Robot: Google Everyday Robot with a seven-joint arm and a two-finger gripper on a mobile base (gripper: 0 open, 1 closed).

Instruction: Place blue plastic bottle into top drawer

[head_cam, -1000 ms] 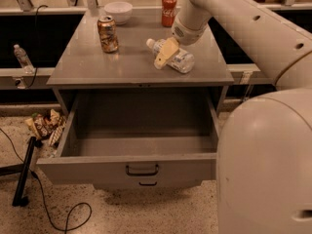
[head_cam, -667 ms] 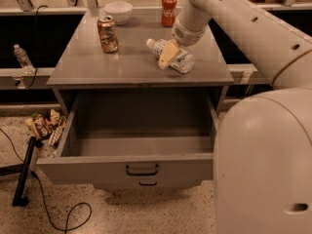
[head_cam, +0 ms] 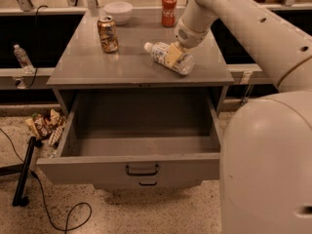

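Observation:
The blue plastic bottle (head_cam: 161,54) lies on its side on the grey desk top (head_cam: 97,65), white cap pointing to the left. My gripper (head_cam: 173,55) comes down from the arm at the upper right and sits right on the bottle's middle, covering part of its label. The top drawer (head_cam: 131,165) is pulled out below the desk top. Its inside shows bare grey metal, and its black bar handle (head_cam: 142,169) is on the front.
A brown can (head_cam: 107,33), a white bowl (head_cam: 118,11) and a red soda can (head_cam: 168,10) stand on the desk. A narrower drawer front (head_cam: 146,184) sits below. A small clear bottle (head_cam: 22,56) stands at left. Snack bags (head_cam: 46,126), a black stand leg (head_cam: 24,174) and a cable lie on the floor. My body (head_cam: 265,165) fills the right.

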